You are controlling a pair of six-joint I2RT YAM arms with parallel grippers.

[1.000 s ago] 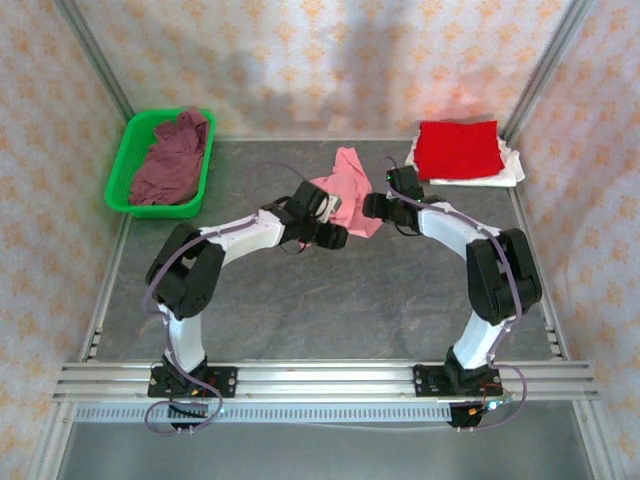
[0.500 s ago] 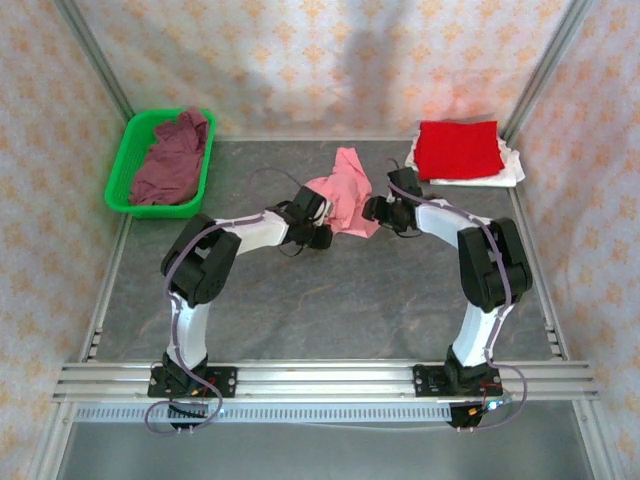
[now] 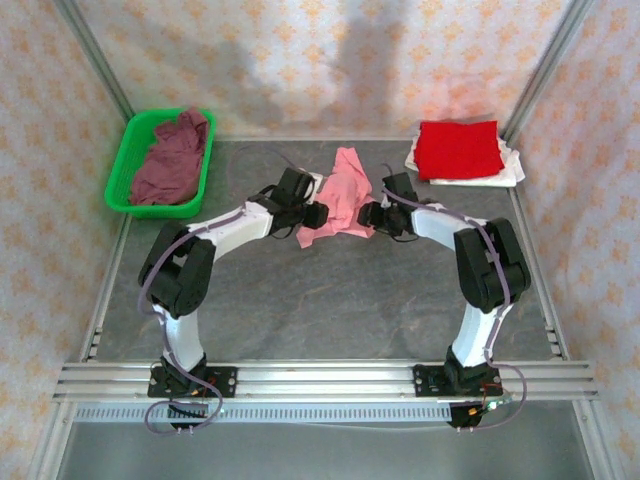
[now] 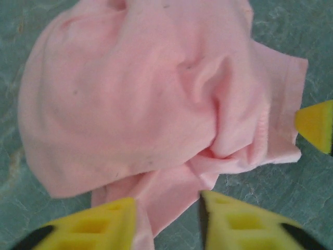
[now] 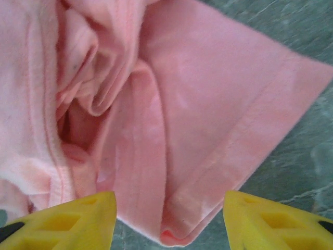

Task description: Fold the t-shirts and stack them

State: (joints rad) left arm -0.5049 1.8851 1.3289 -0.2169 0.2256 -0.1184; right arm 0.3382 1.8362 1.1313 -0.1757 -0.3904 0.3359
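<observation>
The pink shirt (image 3: 342,195) is lying crumpled on the table (image 3: 330,300), approx. in the middle and towards the back. The two arms are reaching to it from opposite sides.

The L gripper (image 4: 167,223) is sitting at the shirt's left edge. Its jaws are standing moderately apart, not pressing together. In the left wrist view a loose fold of pink cloth is running down between the yellow fingers (image 4: 99,229), touching the left one. I cannot tell if the other finger is touching the cloth. At the right border of this view a yellow tip (image 4: 316,125) is showing just beside the shirt's hem.

The R gripper (image 5: 169,221) is sitting at the shirt's right edge. Its jaws are standing wide apart and are gripping nothing. In the right wrist view a folded corner of the shirt, with its stitched hem, is lying between the fingers (image 5: 276,221), reaching close to both.

The red shirt (image 3: 458,150) is lying flat and folded at the back right corner, on top of the white shirt (image 3: 510,170), which is sticking out at the right & front sides.

The maroon shirt (image 3: 170,160) is lying bunched in the basket (image 3: 118,180) at the back left, well apart from the pink one.
</observation>
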